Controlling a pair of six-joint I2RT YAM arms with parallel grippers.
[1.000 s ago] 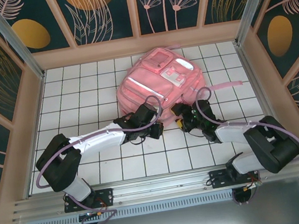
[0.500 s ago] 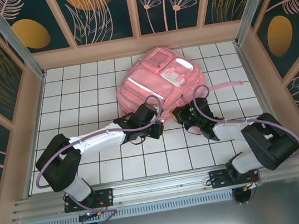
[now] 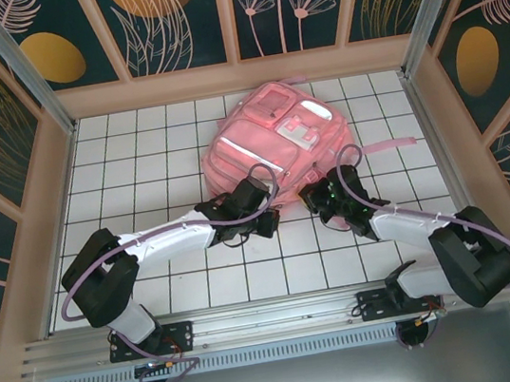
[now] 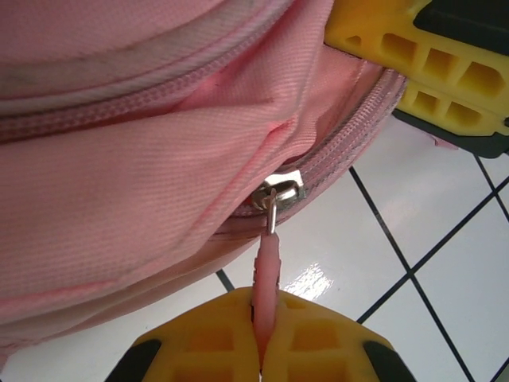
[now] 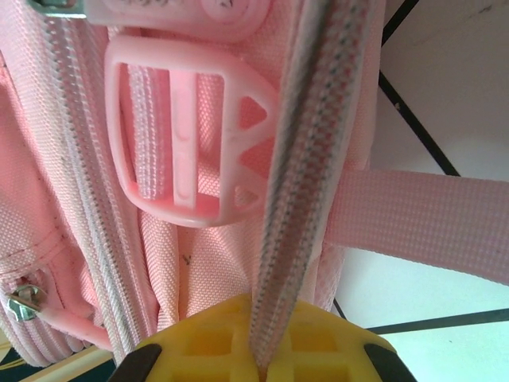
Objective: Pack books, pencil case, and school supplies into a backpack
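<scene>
The pink backpack (image 3: pixel 272 140) lies on the white tiled table, its near end towards the arms. My left gripper (image 3: pixel 273 217) (image 4: pixel 266 306) is shut on the pink zipper pull (image 4: pixel 268 263), which hangs from a metal slider (image 4: pixel 278 193) on the bag's seam. My right gripper (image 3: pixel 312 200) (image 5: pixel 274 310) is shut on a raised fold of the backpack's zipper edge (image 5: pixel 298 183), next to a pink plastic buckle (image 5: pixel 183 135). Its yellow fingers (image 4: pixel 421 64) also show close beyond the slider in the left wrist view. Books, pencil case and school supplies are hidden.
A pink strap (image 3: pixel 385 146) (image 5: pixel 421 215) trails right of the bag across the tiles. A second slider (image 5: pixel 24 301) sits on another zipper at lower left. Walls (image 3: pixel 52 183) fence the table on three sides.
My right gripper has closed on the backpack's zipper edge and shifted slightly along the bag's near end. The left gripper has kept its hold and stayed put.
</scene>
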